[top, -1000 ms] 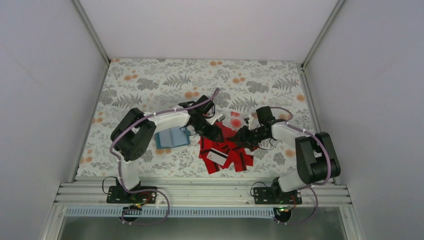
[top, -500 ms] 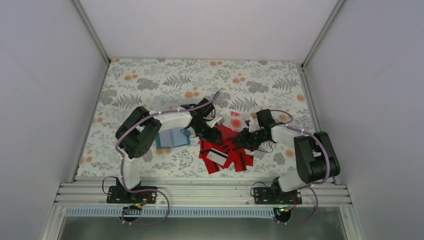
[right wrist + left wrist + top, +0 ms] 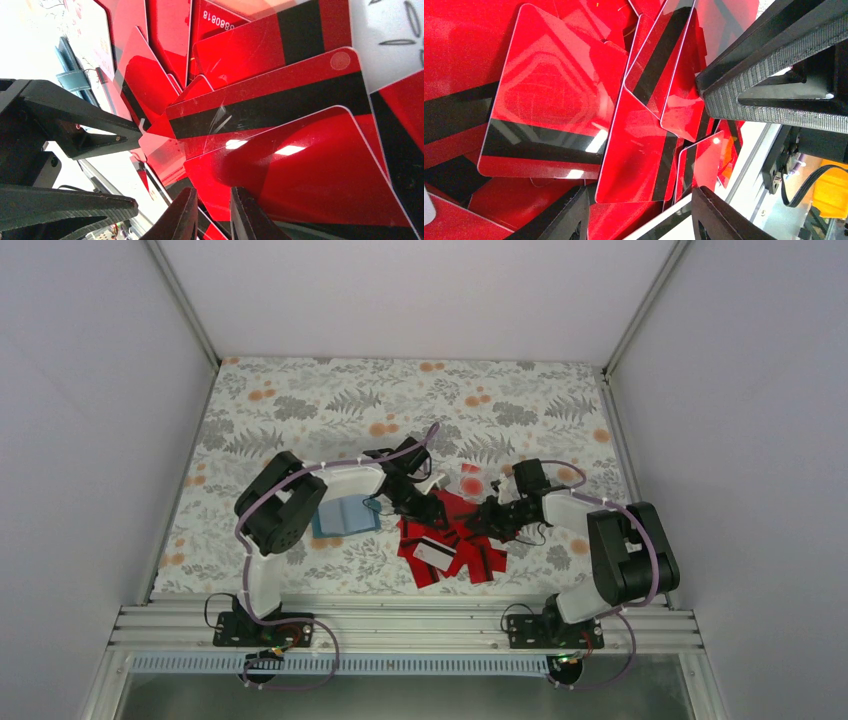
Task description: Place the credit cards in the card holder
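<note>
Several red credit cards [image 3: 455, 542], many with a black stripe, lie heaped on the patterned table; two white faces with a red spot [image 3: 470, 483] sit just behind the heap. The teal card holder [image 3: 342, 515] lies open left of the heap and shows at the edge of the right wrist view [image 3: 74, 77]. My left gripper [image 3: 432, 508] is open low over the cards [image 3: 639, 220], with striped cards [image 3: 549, 115] between its fingers. My right gripper [image 3: 487, 518] faces it from the right. Its jaws [image 3: 214, 217] stand almost together with a red card's corner [image 3: 220, 195] in the narrow gap; whether they touch it is unclear.
The two grippers are close, nearly tip to tip over the heap; the right one's ribbed fingers [image 3: 769, 65] fill the left wrist view's upper right. Grey walls enclose the table, and a metal rail [image 3: 420, 625] runs along the near edge.
The right gripper's jaws have narrowed a lot over the heap. The left arm has sunk slightly toward the cards and its jaws have narrowed a little.
</note>
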`<action>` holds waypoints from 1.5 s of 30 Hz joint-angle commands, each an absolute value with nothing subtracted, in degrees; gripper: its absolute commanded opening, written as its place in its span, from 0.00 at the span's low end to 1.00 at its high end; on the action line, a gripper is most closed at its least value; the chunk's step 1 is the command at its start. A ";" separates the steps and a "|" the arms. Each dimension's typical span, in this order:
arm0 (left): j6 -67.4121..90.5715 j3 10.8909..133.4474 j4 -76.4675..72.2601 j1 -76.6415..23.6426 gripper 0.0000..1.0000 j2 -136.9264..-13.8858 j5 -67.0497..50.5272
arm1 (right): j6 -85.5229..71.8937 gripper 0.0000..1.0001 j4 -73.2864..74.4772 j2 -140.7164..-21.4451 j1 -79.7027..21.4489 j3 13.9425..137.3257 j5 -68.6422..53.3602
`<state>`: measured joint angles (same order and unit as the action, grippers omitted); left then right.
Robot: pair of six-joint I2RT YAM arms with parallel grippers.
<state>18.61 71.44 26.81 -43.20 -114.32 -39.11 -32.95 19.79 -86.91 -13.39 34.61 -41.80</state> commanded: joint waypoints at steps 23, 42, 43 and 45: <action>25.17 72.19 20.85 -43.53 0.09 -117.16 -44.32 | -31.18 0.18 21.24 -90.64 -13.27 33.75 -36.92; 28.59 74.25 28.80 -43.09 0.02 -116.06 -42.77 | -30.99 0.21 22.31 -86.65 -13.33 34.56 -35.65; 29.04 74.08 29.13 -43.00 0.02 -116.02 -42.56 | -31.02 0.21 22.23 -86.67 -13.28 34.53 -35.68; 30.28 73.64 29.26 -42.63 0.02 -116.08 -42.54 | -30.95 0.21 21.96 -86.95 -13.29 34.39 -36.03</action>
